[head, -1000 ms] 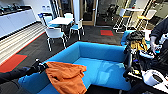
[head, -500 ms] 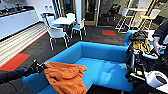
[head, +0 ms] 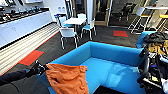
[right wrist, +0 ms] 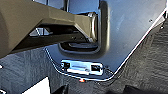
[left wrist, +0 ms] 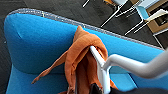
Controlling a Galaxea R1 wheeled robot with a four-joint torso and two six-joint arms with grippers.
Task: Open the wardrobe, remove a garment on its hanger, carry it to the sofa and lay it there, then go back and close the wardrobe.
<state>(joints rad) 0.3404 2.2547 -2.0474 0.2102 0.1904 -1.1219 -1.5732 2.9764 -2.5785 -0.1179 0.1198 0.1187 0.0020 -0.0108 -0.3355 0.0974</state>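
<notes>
The bright orange garment [head: 67, 79] hangs on its white hanger [left wrist: 100, 65] from my left gripper [head: 40, 68], which is shut on the hanger. It drapes over the near left end of the blue sofa [head: 115, 53]. In the left wrist view the orange garment [left wrist: 82, 53] bunches around the hanger against the sofa's blue back [left wrist: 35, 40]; I cannot tell whether it rests on the cushion. A pile of dark things stands at the sofa's right end.
White chairs [head: 68, 33] and a white table [head: 75, 20] stand beyond the sofa on dark carpet. A long white counter [head: 22, 25] runs along the left wall. A red floor tile [head: 31, 57] lies to the left. Stools [head: 140, 16] stand at the far right.
The whole picture has shifted slightly rightward, so the camera has turned a little. The garment still hangs from my left gripper over the sofa's near end.
</notes>
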